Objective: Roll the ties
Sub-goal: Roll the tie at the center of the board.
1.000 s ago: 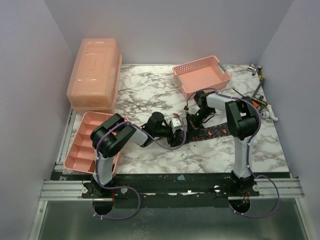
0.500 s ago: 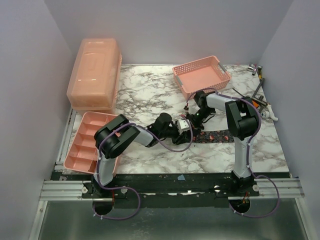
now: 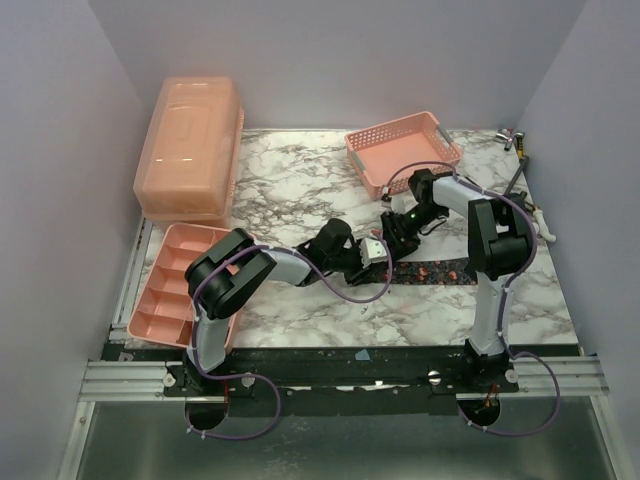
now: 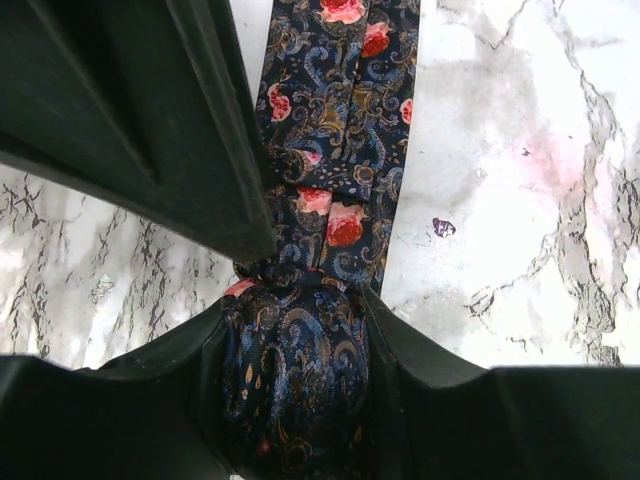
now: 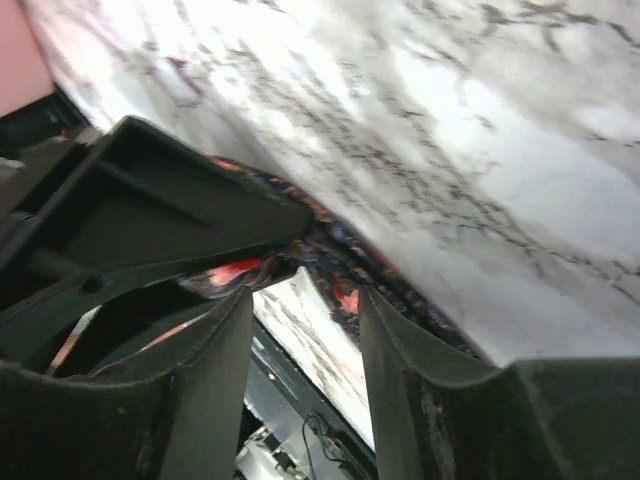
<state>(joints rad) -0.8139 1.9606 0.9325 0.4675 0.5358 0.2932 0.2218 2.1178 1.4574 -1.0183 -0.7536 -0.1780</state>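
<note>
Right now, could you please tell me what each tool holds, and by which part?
The left tool grips the tie by its rolled end; the right tool is open, holding nothing.

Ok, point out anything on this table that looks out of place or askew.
Mostly tidy. A clutter of metal tools lies scattered at the far right edge of the table, and a small blue scrap sits at the near edge. The tie is only half rolled, its coil clamped in the left gripper.
</note>
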